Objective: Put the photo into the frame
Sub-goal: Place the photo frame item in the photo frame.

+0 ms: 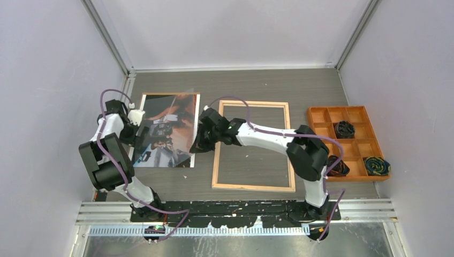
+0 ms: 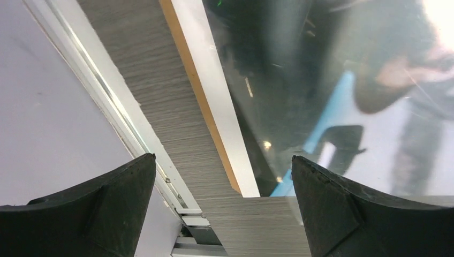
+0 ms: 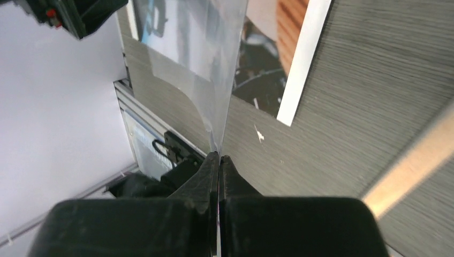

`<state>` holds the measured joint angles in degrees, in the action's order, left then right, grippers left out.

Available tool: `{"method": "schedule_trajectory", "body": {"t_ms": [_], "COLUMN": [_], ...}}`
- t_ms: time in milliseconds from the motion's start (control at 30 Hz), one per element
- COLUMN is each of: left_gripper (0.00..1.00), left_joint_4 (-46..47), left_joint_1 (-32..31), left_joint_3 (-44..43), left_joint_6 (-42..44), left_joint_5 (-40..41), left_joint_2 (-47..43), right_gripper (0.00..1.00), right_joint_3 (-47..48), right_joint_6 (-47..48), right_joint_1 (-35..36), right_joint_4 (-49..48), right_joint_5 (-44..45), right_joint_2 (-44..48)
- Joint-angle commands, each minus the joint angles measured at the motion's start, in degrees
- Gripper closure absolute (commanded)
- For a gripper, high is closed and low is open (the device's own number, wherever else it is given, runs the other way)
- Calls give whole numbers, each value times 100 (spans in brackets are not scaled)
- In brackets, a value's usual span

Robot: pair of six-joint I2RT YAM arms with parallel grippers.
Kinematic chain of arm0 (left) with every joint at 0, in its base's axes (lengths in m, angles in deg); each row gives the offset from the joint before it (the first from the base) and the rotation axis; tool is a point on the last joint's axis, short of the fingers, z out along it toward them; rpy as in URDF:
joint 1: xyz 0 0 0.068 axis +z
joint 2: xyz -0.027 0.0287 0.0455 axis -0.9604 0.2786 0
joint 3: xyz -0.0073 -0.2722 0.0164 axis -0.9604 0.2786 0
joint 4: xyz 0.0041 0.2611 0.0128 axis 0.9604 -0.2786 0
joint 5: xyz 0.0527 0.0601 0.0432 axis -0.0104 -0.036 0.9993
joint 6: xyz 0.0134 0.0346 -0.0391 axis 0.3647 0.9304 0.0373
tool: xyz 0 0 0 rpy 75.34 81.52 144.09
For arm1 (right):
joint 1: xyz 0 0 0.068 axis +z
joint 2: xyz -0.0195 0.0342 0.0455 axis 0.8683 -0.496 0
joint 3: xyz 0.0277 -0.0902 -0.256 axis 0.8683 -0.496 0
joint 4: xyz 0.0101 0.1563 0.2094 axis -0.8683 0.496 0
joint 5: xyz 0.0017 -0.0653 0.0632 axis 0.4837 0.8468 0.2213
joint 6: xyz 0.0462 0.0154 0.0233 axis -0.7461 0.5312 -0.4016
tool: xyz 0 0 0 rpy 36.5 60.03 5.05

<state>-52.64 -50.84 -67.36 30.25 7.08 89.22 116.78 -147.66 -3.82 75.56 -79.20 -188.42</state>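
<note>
Photo [image 1: 166,134]: lies flat and picture side up on the worktop [image 1: 257,85], just left of the frame and outside it.
Frame [image 1: 251,187]: lies flat with its wood back up. Bare worktop shows through the opening, and nothing sits inside it.
Clear sheet [image 3: 214,53]: thin and transparent. It rises edge-on from the right gripper over the photo's right side. I judge it to be the frame's pane, though the pictures do not prove that.
Right gripper [image 3: 218,156]: fingers pressed together, clamped on the lower edge of the clear sheet near the photo's near right corner.
Left gripper [image 2: 224,174]: fingers wide apart with nothing between them, hanging over the photo's left border.
Progress: early. The frame looks open and ready, but the photo has not yet been moved towards it.
Left to do: by my reading, get the clear sheet out of the way or into the frame, then lift the photo, carry it right and seat it in the opening.
Orange tray [image 1: 348,108]: sits at the far right, divided into compartments. 1 compartment holds a black coil [image 1: 344,128] and another holds a dark coil with yellow and blue [image 1: 376,165]. A 3rd bundle [image 1: 338,167] shows at its near left edge, half hidden by the right arm. The other compartments in view look bare.
</note>
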Motion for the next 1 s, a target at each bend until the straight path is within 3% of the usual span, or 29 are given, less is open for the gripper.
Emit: {"method": "schedule_trajectory", "body": {"t_ms": [0,100,233,400,700,733,800,900,967], "left_gripper": [0,0,0,0,0,0,0,0,0], "left_joint_4": [-997,-1360,-1288,-1135,-1107,-1062,-982,-860,-825], "left_joint_1": [0,-82,-590,-1609,-3549,-3706,-3973,-4277,-4340], "left_joint_3": [-848,-1226,-1170,-944,-1064,-1069,-1077,-1121,-1209], "left_joint_6": [-322,-427,-567,-897,-1351,-1375,-1395,-1459,-1516], "left_joint_5": [-761,-965,-674,-307,276,374,483,682,701], "left_joint_2": [-356,-383,-447,-511,-126,-60,75,292,413], "right_gripper": [99,99,99,99,97,92,71,32,19], "right_joint_3": [319,-64,-1253,-2603,-3782,-3866,-4032,-4106,-3926], "right_joint_6": [934,1051,839,801,555,526,458,472,652], "right_joint_1": [-247,-538,-1035,-1229,-1346,-1342,-1344,-1362,-1408], "right_joint_4": [771,1298,1629,2292,3124,3149,3087,3060,3250], "right_joint_5": [324,573,649,905,1603,1688,1725,1704,1745], "right_joint_2": [1270,2091,3295,4572,5801,5864,5941,5875,5751]}}
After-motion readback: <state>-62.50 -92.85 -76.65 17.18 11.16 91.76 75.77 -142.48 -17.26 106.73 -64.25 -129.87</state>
